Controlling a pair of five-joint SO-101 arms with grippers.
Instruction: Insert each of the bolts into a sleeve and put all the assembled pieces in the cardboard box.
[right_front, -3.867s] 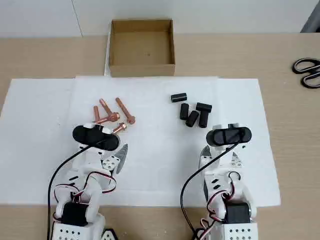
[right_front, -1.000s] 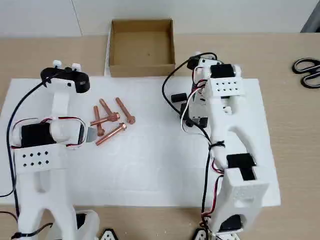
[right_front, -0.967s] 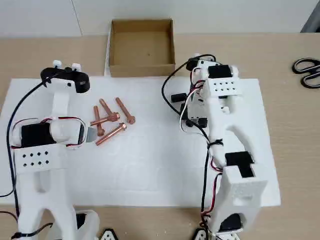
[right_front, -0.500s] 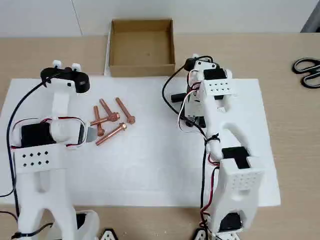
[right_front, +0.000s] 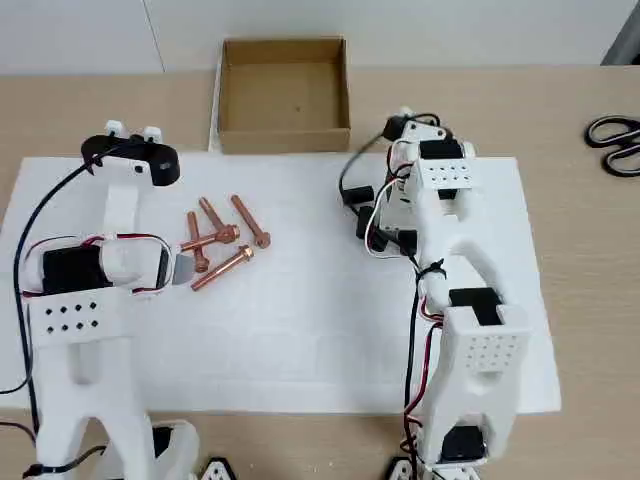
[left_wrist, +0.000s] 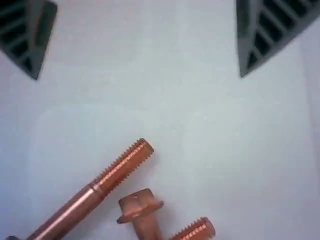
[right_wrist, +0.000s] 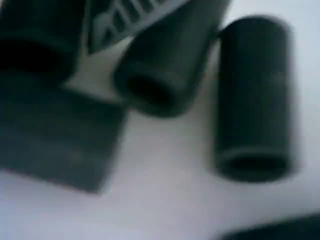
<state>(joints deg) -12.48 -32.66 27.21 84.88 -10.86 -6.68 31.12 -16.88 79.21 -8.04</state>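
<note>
At the left gripper (left_wrist: 137, 75): fingers (left_wrist: 270, 30) released, spread wide, clasping nothing, with bare white foam sheet (left_wrist: 200, 130) between them. Just ahead of the fingertips, outside the gap: three of the copper bolts (left_wrist: 116, 172). One with its threaded end pointing toward the gap, one showing its flanged head, a third with just a threaded tip in sight. All apart from the fingers. In the high view, same gripper low beside the loose cluster of bolts, one grey finger just beside the nearest bolts' ends. Cluster fanned out on the sheet, some bolts crossing or touching each other.

At the right gripper (right_front: 385, 212): down among the black sleeves (right_wrist: 254, 100), arm stretched over them. Cannot tell whether released, clenched or grasping a sleeve. Close against the gripper, one sleeve lying with its open bore toward the wrist camera. Just beside that, parted by a thin strip of sheet, a second sleeve on its side. In the high view, further sleeves peeking out on the gripper's side toward the bolts, partly hidden under arm and cables.

Beyond both grippers, well apart from them: the cardboard box (right_front: 284, 128), open-topped, at the sheet's far edge. Well off to the right gripper's outer side: scissors (right_front: 612, 142) on the table (right_front: 100, 110).
</note>
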